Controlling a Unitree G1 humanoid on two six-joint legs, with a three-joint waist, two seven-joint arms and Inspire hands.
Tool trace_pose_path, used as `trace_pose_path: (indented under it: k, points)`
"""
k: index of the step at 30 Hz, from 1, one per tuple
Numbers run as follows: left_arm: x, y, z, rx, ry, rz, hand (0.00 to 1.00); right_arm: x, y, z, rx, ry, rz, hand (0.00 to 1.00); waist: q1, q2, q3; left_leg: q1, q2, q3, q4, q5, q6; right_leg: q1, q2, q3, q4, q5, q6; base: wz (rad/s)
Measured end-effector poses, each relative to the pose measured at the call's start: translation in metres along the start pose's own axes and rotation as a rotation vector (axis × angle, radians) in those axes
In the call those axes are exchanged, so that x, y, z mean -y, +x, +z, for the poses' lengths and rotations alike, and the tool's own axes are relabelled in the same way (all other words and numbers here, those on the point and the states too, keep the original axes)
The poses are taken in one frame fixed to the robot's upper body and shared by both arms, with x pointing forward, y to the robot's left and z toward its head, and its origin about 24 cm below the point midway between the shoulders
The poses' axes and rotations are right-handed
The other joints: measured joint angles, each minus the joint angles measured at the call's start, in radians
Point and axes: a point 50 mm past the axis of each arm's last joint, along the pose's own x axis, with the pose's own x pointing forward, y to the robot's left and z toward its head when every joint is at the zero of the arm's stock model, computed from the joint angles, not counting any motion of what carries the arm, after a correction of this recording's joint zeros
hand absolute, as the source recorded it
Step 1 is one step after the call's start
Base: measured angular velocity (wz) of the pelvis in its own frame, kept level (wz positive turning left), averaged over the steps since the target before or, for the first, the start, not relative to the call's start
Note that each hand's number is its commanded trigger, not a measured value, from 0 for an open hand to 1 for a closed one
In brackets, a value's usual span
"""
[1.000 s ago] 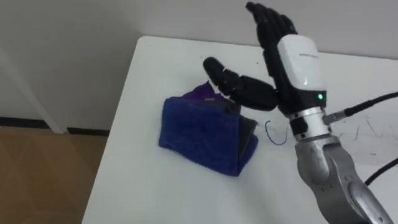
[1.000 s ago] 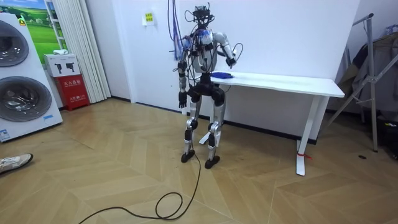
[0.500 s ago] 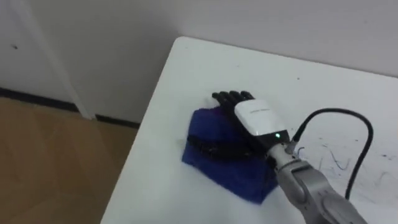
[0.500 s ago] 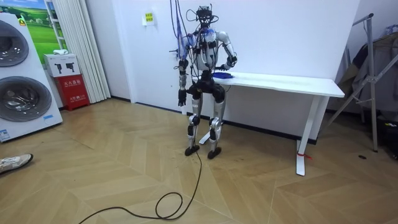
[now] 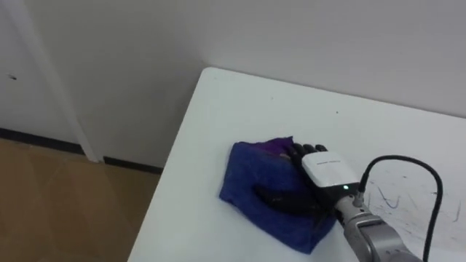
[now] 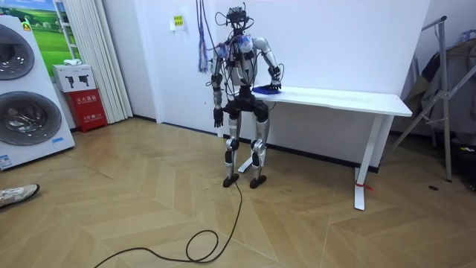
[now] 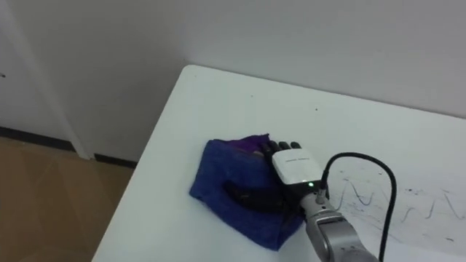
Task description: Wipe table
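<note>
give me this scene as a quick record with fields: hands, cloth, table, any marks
robot position: standing at the end of the white table on the room view's left
right hand: open, laid flat on the blue cloth
left hand: hanging at the robot's side, away from the table
blue cloth: bunched, on the table near its front left corner, partly under the right hand
pen marks: on the tabletop to the right of the cloth, uncovered
task stage: hand on cloth, marks not yet wiped
</note>
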Motion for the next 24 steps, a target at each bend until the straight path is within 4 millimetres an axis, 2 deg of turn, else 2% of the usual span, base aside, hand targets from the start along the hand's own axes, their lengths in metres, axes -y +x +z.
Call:
trace_pose_path:
  k: [4, 5, 6, 7, 15, 24]
  points:
    - [-0.002, 0.0, 0.001, 0.013, 0.002, 0.009, 0.0, -0.004, -0.002, -0.003, 0.009, 0.004, -0.026, 0.0, -0.005, 0.0, 0.0004, -0.001, -0.001, 0.0, -0.002, -0.002, 0.004, 0.0, -0.003, -0.011, 0.0, -0.003, 0.005, 0.0]
    - [-0.002, 0.0, 0.002, 0.016, 0.002, 0.009, 0.0, -0.005, -0.002, -0.003, 0.013, 0.004, -0.03, 0.19, -0.006, 0.0, 0.0005, -0.001, -0.001, 0.0, -0.002, -0.003, 0.005, 0.0, -0.003, -0.013, 0.0, -0.004, 0.006, 0.04]
    - [-0.002, 0.0, 0.002, 0.02, 0.003, 0.009, 0.0, -0.005, -0.003, -0.004, 0.016, 0.007, -0.041, 0.78, -0.009, 0.0, 0.0007, -0.001, -0.001, 0.0, -0.003, -0.004, 0.006, 0.001, -0.003, -0.018, -0.001, -0.004, 0.006, 0.05]
    - [-0.002, 0.0, 0.003, 0.024, 0.003, 0.01, 0.0, -0.006, -0.006, -0.005, 0.017, 0.012, -0.045, 1.0, -0.011, 0.001, 0.0008, -0.001, 0.0, 0.001, -0.004, -0.004, 0.006, 0.002, -0.003, -0.019, -0.001, -0.005, 0.007, 0.05]
    - [-0.003, -0.001, -0.001, 0.025, -0.002, 0.012, 0.0, 0.0, -0.013, 0.004, 0.095, 0.051, -0.146, 1.0, -0.028, 0.004, 0.0034, 0.023, 0.004, 0.014, -0.021, -0.005, 0.008, 0.017, -0.001, -0.019, -0.005, -0.007, 0.011, 0.0]
    - [-0.001, -0.002, -0.008, 0.012, 0.036, 0.013, 0.0, -0.002, -0.02, 0.008, 0.132, 0.117, -0.219, 1.0, -0.018, 0.001, 0.0016, 0.019, -0.002, 0.016, -0.014, -0.006, 0.011, 0.015, -0.006, -0.016, 0.001, -0.007, 0.012, 0.0]
